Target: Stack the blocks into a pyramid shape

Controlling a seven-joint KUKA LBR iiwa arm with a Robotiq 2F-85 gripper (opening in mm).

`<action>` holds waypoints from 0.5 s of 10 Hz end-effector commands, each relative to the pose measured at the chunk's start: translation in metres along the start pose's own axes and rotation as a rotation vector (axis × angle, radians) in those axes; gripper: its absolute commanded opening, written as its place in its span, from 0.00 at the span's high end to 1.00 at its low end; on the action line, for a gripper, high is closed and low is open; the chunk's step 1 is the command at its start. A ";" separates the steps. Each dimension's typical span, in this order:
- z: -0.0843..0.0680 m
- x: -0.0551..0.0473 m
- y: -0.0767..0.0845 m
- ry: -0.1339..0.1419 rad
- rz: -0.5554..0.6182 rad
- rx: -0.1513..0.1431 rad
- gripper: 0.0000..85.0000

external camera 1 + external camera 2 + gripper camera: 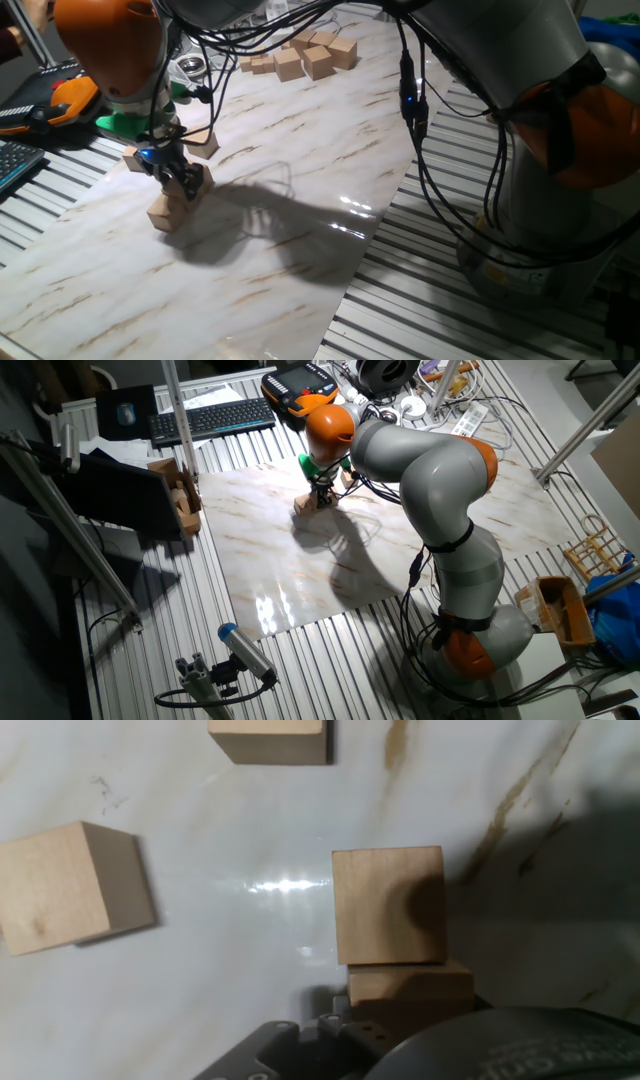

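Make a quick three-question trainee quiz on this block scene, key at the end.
1. True or false: the pincer is working at the far cluster of blocks.
2. In the hand view, how many wooden cubes show in whole or in part? A two, B four, C six.
3. What pattern has the tabletop that the cubes lie on?

Key: 1 false, it is at the near group, well away from that cluster. 2 B. 3 marble, white with tan veins.
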State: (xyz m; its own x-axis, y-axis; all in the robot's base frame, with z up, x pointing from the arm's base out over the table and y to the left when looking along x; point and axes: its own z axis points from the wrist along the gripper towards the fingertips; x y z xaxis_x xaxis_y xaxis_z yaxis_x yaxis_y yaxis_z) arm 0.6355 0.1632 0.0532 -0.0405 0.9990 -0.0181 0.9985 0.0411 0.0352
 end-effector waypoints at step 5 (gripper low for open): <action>-0.005 0.000 0.002 -0.003 0.000 0.000 1.00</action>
State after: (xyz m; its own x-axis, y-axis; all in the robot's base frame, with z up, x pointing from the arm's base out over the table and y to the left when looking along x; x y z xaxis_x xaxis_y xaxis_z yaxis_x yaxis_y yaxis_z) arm 0.6369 0.1629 0.0580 -0.0403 0.9990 -0.0217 0.9986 0.0410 0.0347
